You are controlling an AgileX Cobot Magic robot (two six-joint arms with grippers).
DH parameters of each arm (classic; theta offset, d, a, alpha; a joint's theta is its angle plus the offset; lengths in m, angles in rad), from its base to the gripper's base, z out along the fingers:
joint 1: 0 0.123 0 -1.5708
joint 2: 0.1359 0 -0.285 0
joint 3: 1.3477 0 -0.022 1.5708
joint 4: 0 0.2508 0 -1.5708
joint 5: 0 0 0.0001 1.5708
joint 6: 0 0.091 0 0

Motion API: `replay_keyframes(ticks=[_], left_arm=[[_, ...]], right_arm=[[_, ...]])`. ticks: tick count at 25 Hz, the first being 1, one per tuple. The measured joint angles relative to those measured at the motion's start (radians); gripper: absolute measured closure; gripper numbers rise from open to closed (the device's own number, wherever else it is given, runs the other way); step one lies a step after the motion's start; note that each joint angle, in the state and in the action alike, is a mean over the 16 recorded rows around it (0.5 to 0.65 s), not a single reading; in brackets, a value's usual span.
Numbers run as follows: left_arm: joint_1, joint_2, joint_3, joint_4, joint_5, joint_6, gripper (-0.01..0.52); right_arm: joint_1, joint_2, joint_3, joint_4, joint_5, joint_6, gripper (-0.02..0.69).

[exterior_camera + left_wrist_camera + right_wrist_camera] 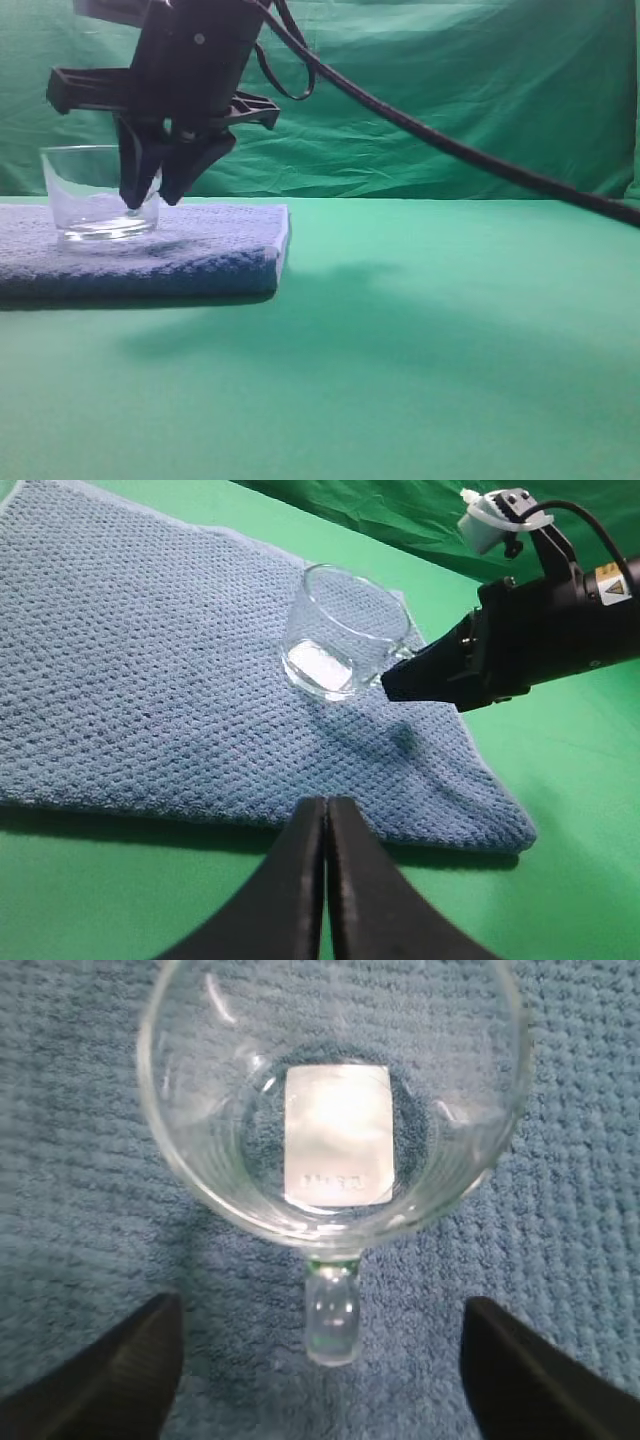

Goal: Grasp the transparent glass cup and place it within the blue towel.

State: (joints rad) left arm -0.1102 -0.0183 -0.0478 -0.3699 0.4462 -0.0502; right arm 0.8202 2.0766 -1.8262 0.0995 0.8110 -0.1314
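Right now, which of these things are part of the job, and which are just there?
Job:
cup, standing upright on the towel
towel
right gripper, open, either side of the cup's handle

Just there:
left gripper, shut, off the towel
green cloth

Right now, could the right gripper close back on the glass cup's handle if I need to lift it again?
Probably yes. The right gripper is open, its fingers either side of the handle of the glass cup, which stands upright on the blue towel. Nothing lies between them.
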Motion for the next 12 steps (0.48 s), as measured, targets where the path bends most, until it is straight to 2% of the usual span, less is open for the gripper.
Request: replay_keyframes(ticks=[4, 12], left_arm=[[0.000, 0.000, 0.000, 0.000, 0.000, 0.000, 0.514], [0.000, 0.000, 0.000, 0.000, 0.000, 0.000, 0.514]], right_arm=[[0.000, -0.099, -0.047, 0.000, 0.122, 0.029, 0.360], [0.000, -0.338, -0.098, 0.000, 0.330, 0.080, 0.579]])
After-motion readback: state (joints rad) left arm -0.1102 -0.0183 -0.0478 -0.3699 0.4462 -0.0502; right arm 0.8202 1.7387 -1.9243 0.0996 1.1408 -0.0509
